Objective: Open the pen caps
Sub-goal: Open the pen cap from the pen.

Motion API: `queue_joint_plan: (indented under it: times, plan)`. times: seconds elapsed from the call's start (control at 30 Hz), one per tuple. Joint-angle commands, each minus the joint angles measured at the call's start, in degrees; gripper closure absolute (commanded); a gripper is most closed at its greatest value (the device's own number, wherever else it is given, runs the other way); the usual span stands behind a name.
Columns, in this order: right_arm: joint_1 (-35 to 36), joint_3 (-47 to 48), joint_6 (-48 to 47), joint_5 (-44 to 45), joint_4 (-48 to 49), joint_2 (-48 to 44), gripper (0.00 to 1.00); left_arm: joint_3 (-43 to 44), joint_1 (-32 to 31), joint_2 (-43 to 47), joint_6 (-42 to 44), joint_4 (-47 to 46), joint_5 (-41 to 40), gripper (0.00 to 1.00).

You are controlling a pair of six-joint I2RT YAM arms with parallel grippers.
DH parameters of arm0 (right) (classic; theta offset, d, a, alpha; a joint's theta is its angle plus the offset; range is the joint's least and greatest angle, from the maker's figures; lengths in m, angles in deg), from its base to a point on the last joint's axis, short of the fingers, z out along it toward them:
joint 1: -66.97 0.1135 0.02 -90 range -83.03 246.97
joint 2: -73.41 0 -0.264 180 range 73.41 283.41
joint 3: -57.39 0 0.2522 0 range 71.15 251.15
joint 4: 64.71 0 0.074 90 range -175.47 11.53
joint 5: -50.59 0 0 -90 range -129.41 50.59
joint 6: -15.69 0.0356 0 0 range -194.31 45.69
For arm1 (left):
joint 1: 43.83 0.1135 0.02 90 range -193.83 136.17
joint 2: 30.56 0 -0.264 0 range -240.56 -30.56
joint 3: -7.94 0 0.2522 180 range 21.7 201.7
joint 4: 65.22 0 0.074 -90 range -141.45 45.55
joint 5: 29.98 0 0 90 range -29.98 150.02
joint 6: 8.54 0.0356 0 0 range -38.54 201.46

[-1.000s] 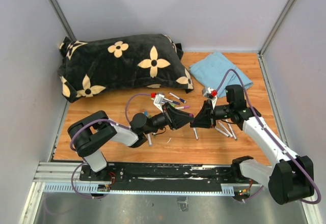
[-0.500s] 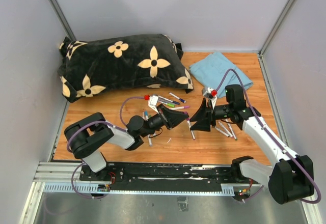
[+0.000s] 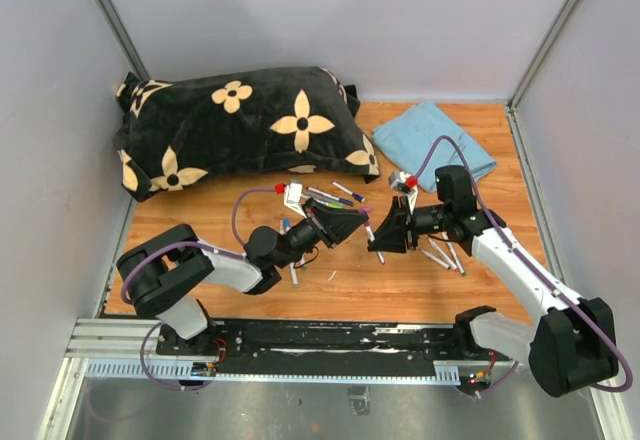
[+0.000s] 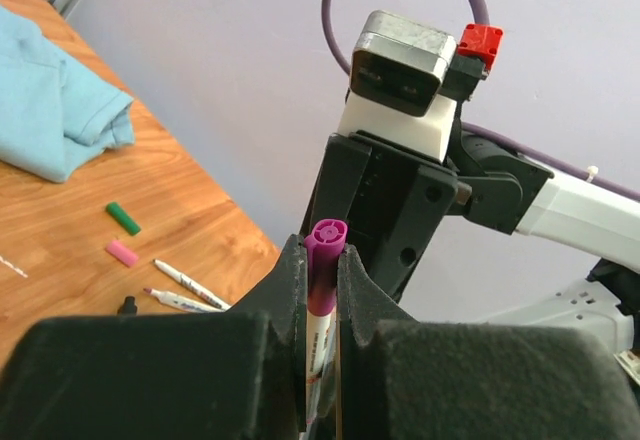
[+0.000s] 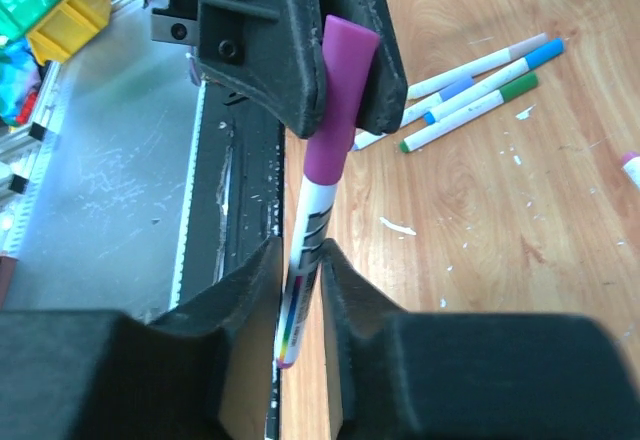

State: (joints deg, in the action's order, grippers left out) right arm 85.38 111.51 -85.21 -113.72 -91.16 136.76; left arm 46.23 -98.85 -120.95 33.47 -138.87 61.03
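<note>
One white-barrelled pen (image 3: 373,240) hangs between my two grippers above the wood. My left gripper (image 4: 322,270) is shut on its purple pen cap (image 4: 326,250), which pokes out past the fingertips. My right gripper (image 5: 300,260) straddles the white barrel (image 5: 310,225) below that cap (image 5: 340,80). Its jaws stand narrowly apart, one pad against the barrel and a sliver of gap at the other. Loose green (image 4: 123,217), pink (image 4: 121,252) and black (image 4: 127,305) caps lie on the table.
More pens (image 3: 440,255) lie behind the grippers (image 3: 335,196) and under the right arm. A black flowered pillow (image 3: 240,125) fills the back left and a blue cloth (image 3: 435,140) lies at the back right. The mounting rail (image 3: 300,345) runs along the near edge.
My left gripper closed on the purple cap. My right gripper let go of the pen, opened wide, and has narrowed again around the barrel. My left gripper shifted slightly toward the back.
</note>
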Motion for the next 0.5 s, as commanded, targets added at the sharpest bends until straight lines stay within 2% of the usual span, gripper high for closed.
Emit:
queue_joint_plan:
  times: [0.0,0.07,0.1,0.2,0.3,0.47]
  plan:
    - [1.45,-0.10,1.12,1.26,0.37,0.27,0.85,2.37,-0.39,-0.60,0.40,-14.09,-1.99,1.00]
    - [1.54,0.65,-0.04,1.05,-1.34,0.48,0.98,2.64,-0.43,0.06,1.49,-14.10,-3.25,1.00]
    - [1.54,1.01,-0.52,1.04,-2.29,0.53,0.99,2.52,-0.38,0.82,2.65,-14.05,-4.85,1.00]
    - [1.54,1.75,-2.00,0.19,-4.85,0.50,0.99,2.04,0.90,5.79,6.77,-12.29,-8.70,1.00]
    - [1.54,2.21,-2.96,-0.67,-6.47,0.46,0.99,1.92,5.15,11.55,8.96,-9.31,-10.31,1.00]
    - [1.60,2.73,-4.14,-1.79,-8.18,0.93,0.99,3.10,10.89,22.16,12.41,0.39,-13.18,1.00]
